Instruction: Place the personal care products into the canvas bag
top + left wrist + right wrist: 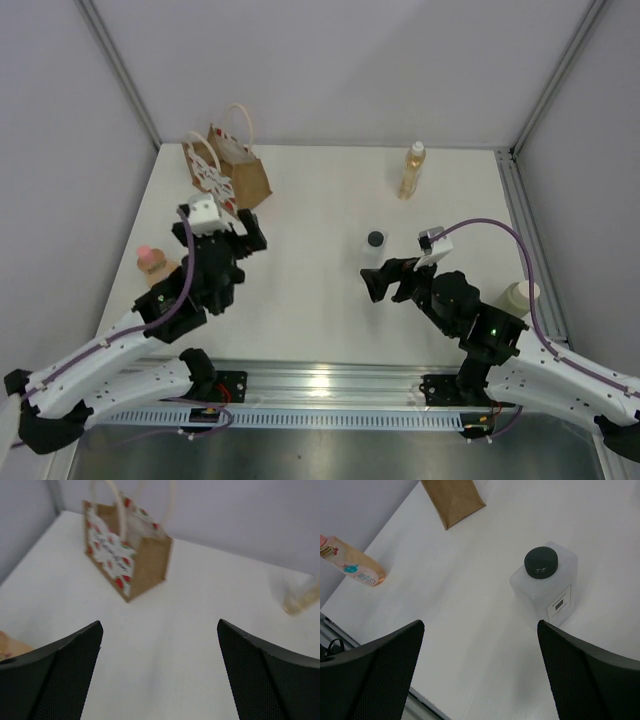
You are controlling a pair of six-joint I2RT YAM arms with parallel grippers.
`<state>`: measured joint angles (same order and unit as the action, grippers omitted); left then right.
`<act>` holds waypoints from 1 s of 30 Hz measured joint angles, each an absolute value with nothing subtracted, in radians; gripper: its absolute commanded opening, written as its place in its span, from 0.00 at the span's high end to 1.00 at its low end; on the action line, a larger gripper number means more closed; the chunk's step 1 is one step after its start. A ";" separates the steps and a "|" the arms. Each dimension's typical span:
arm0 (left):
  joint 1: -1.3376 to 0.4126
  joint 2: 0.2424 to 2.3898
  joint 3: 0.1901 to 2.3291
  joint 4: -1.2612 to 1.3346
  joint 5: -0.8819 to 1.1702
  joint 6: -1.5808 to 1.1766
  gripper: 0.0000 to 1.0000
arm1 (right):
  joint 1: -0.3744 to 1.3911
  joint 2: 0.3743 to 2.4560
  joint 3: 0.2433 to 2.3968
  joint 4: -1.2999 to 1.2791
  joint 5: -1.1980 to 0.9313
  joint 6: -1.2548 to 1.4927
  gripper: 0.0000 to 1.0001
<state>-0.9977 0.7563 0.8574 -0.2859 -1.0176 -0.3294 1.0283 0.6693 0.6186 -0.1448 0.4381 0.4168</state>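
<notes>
Black fingers (375,680) of the right tool (480,625) are seen spread wide with nothing between them, and just ahead of them the white bottle with the black cap (547,587) stands upright on the desk (470,630). The left tool (160,625) is likewise wide open and empty, pointed toward the canvas bag (127,555), which stands at the far left of the desk with its handles up. The peach bottle with the pink cap (152,262) is found at the left edge beside the left arm, the tall amber bottle (412,170) at the back, right of centre, and the cream bottle (520,296) at the right edge. All are well apart from the bag, and none has been placed inside yet.

The white bottle is judged to be light, rigid plastic with smooth, possibly slippery sides — it would best be taken across the body, below the cap, where the walls run parallel. The bag is judged soft and easily pushed over, so a gentle drop through its mouth is advised.
</notes>
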 measured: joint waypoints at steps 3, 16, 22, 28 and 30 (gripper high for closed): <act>-0.807 0.776 0.944 -0.416 -1.015 -0.410 0.01 | 1.028 0.670 0.619 -0.145 0.446 0.413 0.00; -0.242 0.637 0.914 -0.614 -0.854 -0.480 0.01 | 1.028 0.671 0.619 -0.159 0.443 0.408 0.01; -0.023 0.678 0.780 -0.566 -0.697 -0.442 0.01 | 1.028 0.670 0.619 -0.163 0.444 0.408 0.01; 0.106 0.697 0.710 -0.498 -0.582 -0.386 0.01 | 1.028 0.670 0.619 -0.167 0.445 0.408 0.01; 0.125 0.720 0.707 -0.480 -0.557 -0.372 0.01 | 1.028 0.670 0.619 -0.167 0.446 0.408 0.00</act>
<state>0.1253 0.7200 0.7074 -0.4797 -0.5568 -0.3721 1.0283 0.6701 0.6193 -0.1673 0.4458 0.4080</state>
